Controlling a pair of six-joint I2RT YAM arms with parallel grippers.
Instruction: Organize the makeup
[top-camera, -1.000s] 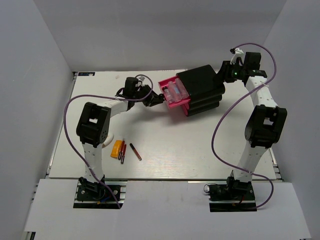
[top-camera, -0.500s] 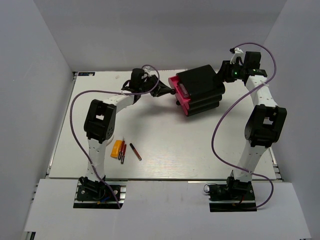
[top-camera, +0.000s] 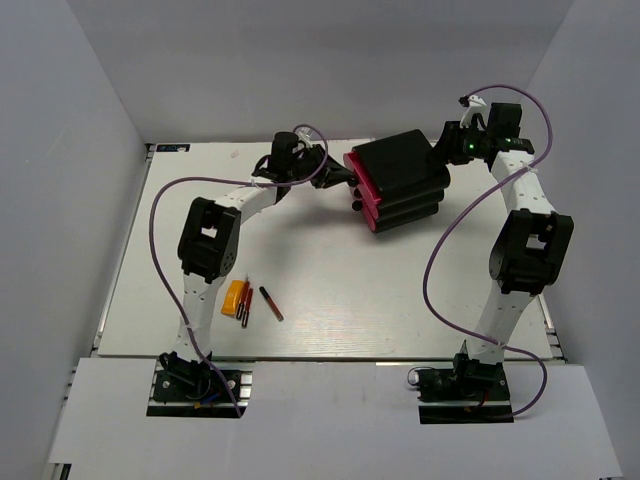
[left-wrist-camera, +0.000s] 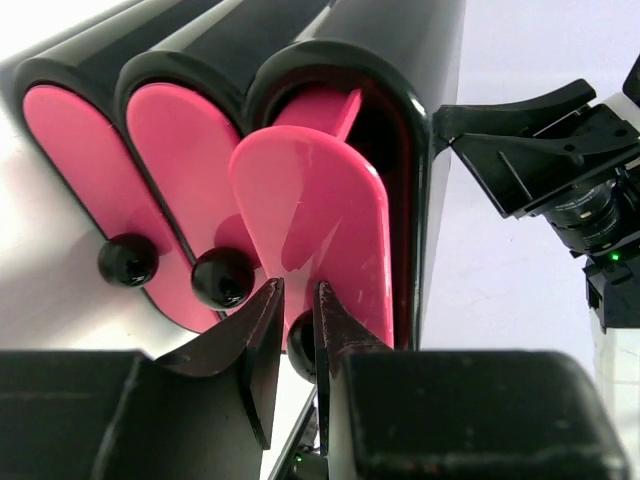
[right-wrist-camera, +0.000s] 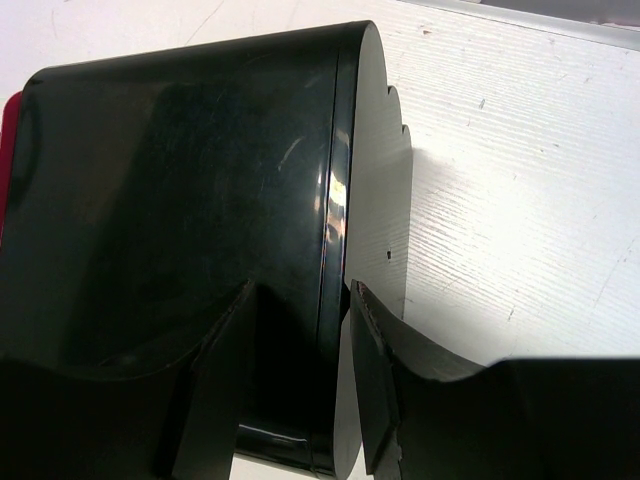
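Left gripper (left-wrist-camera: 297, 300): narrowed almost fully, its two fingers pinching the black knob (left-wrist-camera: 299, 347) of the top drawer (left-wrist-camera: 320, 220). In the left wrist view this pink drawer front is standing slightly proud of its slot.

Lower drawers (left-wrist-camera: 150, 150): two, sitting flush, each showing a round black knob.

Black box (top-camera: 405, 170): lying at the upper centre-right of the tabletop (top-camera: 340, 290). Its long axis is running from centre frame towards the upper right. The pink fronts are facing left, towards the left gripper.

Left arm: rising from its base at the lower left. It is bending at the elbow in the left-centre of the frame, and the forearm is reaching up and right to the drawer.

Right gripper (right-wrist-camera: 300, 295): partly open, its fingers straddling and clamping the rear wall of the black box.

Right arm: standing tall from the lower right, its wrist turning left at the upper right of the frame onto the back of the box.

Makeup, lower left of the overhead view, near the left arm's upright link and well apart from the box:
- orange tube (top-camera: 235, 297), long axis running near-vertical in the frame and leaning slightly right;
- red pencil (top-camera: 247, 307), just beside the tube and roughly parallel to it, with a dark pencil against it;
- a further dark pencil (top-camera: 271, 303), slanting from upper left to lower right.
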